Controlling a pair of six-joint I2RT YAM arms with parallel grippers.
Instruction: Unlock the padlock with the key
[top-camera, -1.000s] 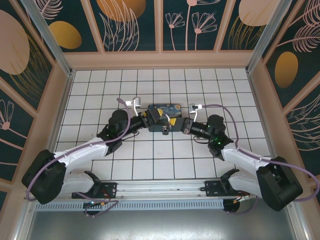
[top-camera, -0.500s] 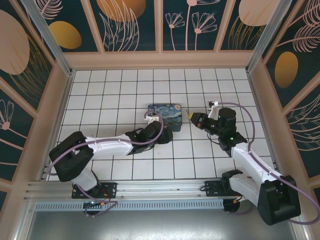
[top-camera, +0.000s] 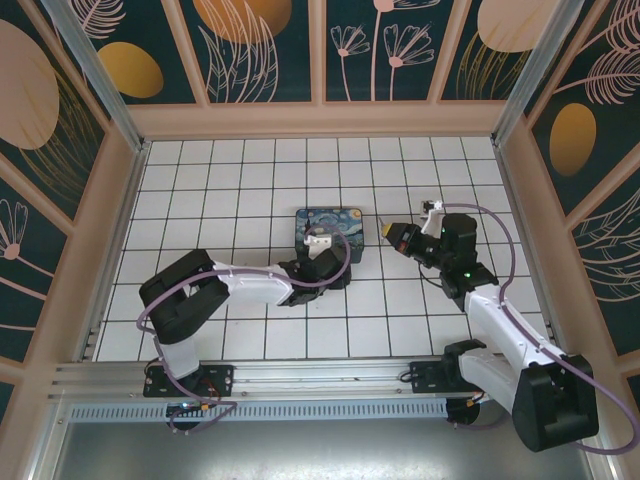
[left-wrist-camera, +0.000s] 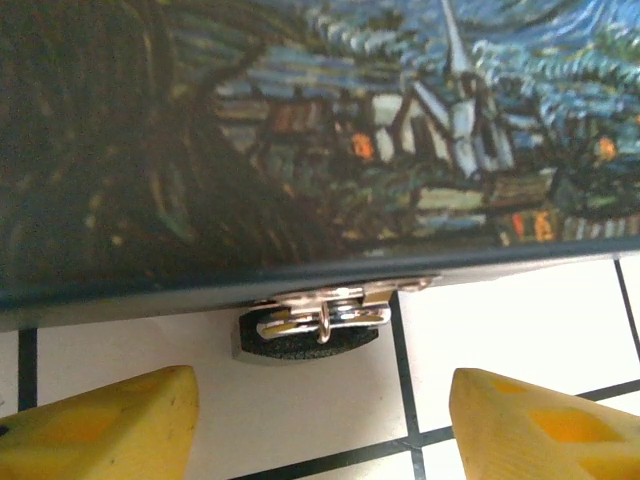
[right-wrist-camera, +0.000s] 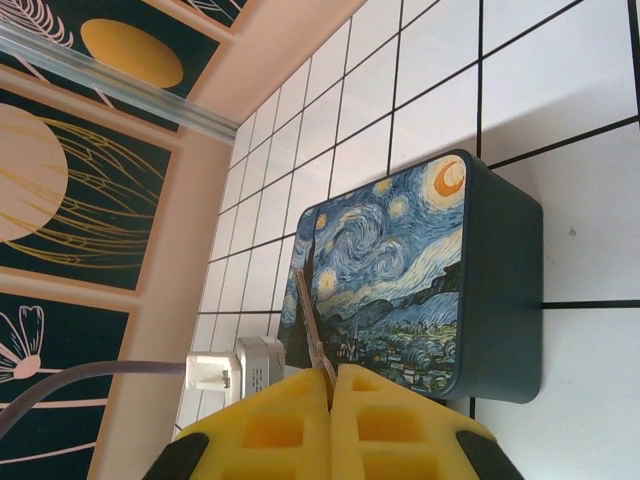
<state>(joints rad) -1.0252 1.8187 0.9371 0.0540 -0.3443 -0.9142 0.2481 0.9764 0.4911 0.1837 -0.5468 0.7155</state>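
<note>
The white tiled surface (top-camera: 220, 180) carries a blue swirly-painted tin (top-camera: 328, 226) near its middle. The left arm reaches in low from the near left, and its pincer (left-wrist-camera: 322, 400) faces the tin's near side. Its yellow fingers (left-wrist-camera: 100, 430) are spread apart, one on each side of the padlock (left-wrist-camera: 310, 327), touching neither it nor the tin. The right pincer (top-camera: 392, 234) hovers just right of the tin, apart from it. In the right wrist view this pincer (right-wrist-camera: 332, 380) is clenched, grasping the key (right-wrist-camera: 311, 325), whose thin shaft sticks out from between the pads toward the tin. The small black padlock sits at the metal hasp (left-wrist-camera: 345, 297) on the tin's near wall, with its body low against the surface.
</note>
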